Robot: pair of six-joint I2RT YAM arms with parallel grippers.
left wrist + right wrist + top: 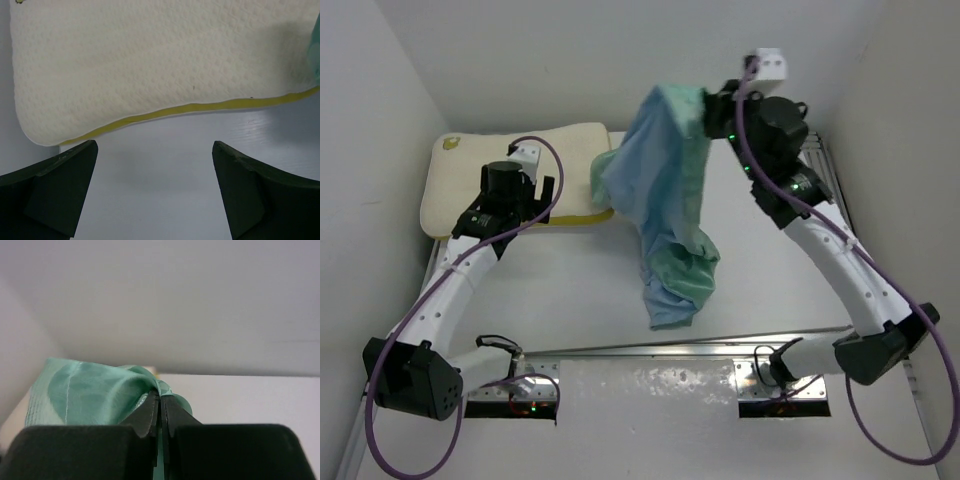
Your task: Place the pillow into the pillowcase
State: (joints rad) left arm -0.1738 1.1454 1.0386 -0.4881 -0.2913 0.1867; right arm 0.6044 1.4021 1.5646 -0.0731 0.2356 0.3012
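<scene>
Top view, pillow (575, 150): cream with a textured face, lying flat on the table (580, 290) at the far left, close to the back wall. Yellow seam along the near edge. Small yellow-green mark (450, 143) by the far-left corner.
Top view, pillowcase (665, 200): held up by its top edge just right of centre, hanging in a crumpled drape. Mostly the light blue face showing, with sea-green at the top and in the bottom folds. One fold overlaps the pillow's right end; touching or not, cannot tell.
Top view, right gripper (712, 112): raised, at the top of the cloth.
Top view, left gripper (548, 195): above the pillow's near edge, nothing in it.
Left wrist, pillow (150, 60): fills the upper frame, with a dimpled weave and a wavy yellow seam (200, 107). Sliver of green cloth at the right edge.
Left wrist, left gripper (154, 146): fingers wide apart over bare white table (160, 190), just short of the seam.
Right wrist, right gripper (160, 400): fingers pressed together, pinching a bunched fold of the pillowcase.
Right wrist, pillowcase (85, 395): shiny sea-green with a faint pattern, spilling out to the left of the fingers.
</scene>
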